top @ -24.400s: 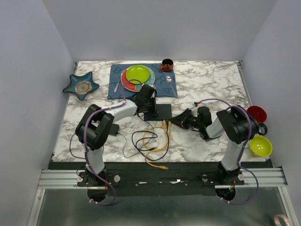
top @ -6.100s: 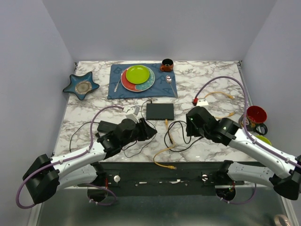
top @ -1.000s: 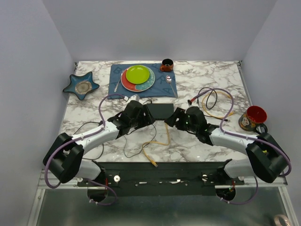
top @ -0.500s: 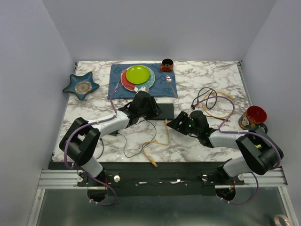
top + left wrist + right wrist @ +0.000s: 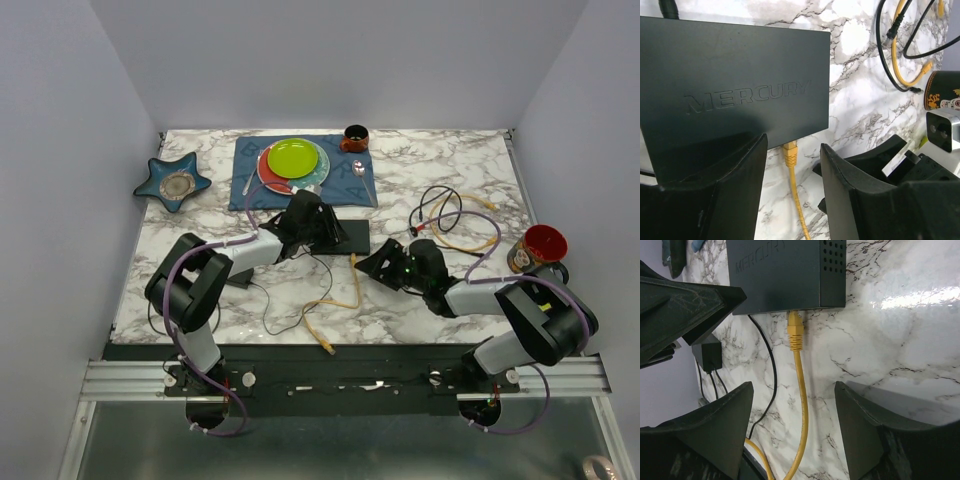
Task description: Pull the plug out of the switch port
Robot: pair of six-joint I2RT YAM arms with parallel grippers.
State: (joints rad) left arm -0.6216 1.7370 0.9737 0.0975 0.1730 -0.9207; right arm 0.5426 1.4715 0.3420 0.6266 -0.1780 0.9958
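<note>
The switch (image 5: 350, 236) is a flat black box lying in the middle of the table. A yellow plug (image 5: 353, 261) sits in a port on its near edge. In the left wrist view the switch (image 5: 735, 85) fills the upper left. The plug (image 5: 789, 152) shows in the gap of my open left gripper (image 5: 792, 145), untouched, and the left finger (image 5: 715, 190) overlaps the switch's near corner. My right gripper (image 5: 793, 385) is open too, a little short of the plug (image 5: 795, 332). It straddles the yellow cable (image 5: 802, 405) without touching it.
A black power brick (image 5: 236, 277) on a thin cord lies left of the switch. Loose yellow and black cables (image 5: 455, 215) coil at the right, near a red mug (image 5: 537, 249). Plates (image 5: 293, 160) on a blue mat, a brown cup (image 5: 354, 137) and a star dish (image 5: 175, 183) stand at the back.
My left gripper has barely moved and has opened partway. My right gripper has drawn back slightly toward the near edge. The plug stays in its port.
</note>
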